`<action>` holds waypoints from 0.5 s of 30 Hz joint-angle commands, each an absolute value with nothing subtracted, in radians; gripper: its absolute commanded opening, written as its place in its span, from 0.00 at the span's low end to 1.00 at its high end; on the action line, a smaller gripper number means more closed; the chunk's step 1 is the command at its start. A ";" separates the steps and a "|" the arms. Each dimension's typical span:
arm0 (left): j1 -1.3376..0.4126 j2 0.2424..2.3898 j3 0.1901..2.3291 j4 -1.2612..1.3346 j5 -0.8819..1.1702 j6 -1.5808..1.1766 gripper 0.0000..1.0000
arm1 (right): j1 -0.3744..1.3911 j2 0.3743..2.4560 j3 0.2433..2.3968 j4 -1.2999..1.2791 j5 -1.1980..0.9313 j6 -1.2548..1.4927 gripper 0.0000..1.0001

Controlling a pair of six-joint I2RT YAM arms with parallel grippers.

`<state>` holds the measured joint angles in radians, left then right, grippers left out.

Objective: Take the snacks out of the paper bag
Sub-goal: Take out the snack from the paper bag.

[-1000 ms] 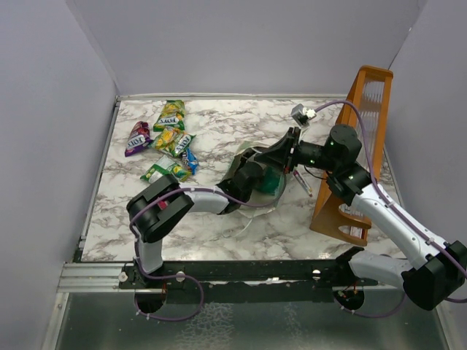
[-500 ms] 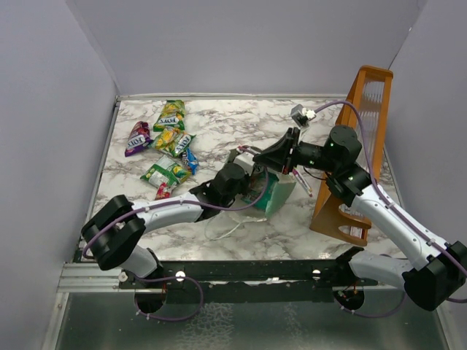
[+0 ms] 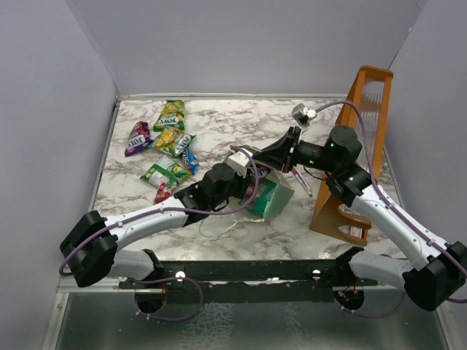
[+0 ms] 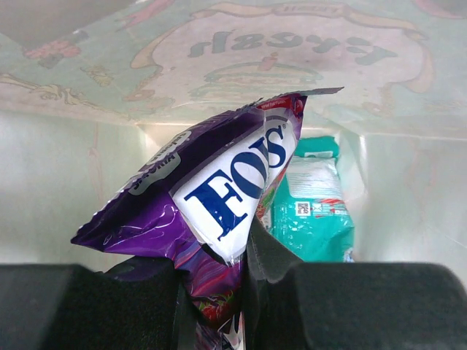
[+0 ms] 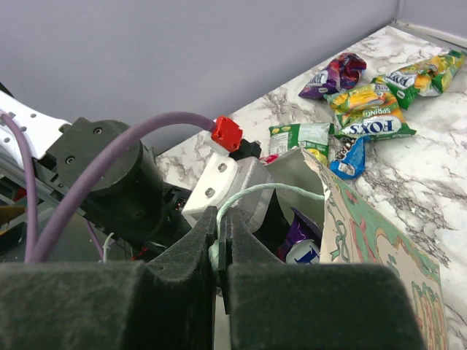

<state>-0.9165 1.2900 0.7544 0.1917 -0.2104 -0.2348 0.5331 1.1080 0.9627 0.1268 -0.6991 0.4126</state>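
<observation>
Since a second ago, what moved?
The left claw backed toward the near-left, holding a purple packet inside the paper bag, which tipped sideways. The right claw kept pinching the bag's handle; the snacks outside stayed put.

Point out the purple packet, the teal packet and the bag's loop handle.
purple packet (image 4: 233,182), left wrist view, on its white label.
teal packet (image 4: 314,211), left wrist view, on its front face.
loop handle (image 5: 266,188), right wrist view, on the top of its arc.
</observation>
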 commanded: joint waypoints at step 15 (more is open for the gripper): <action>-0.960 1.031 0.876 0.114 -0.083 -0.140 0.00 | 0.529 1.107 0.994 0.027 -0.586 0.338 0.01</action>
<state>-0.9588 1.0931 0.7883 0.1101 -0.1383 -0.1875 0.5327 1.1080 0.9916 0.0502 -0.6090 0.3592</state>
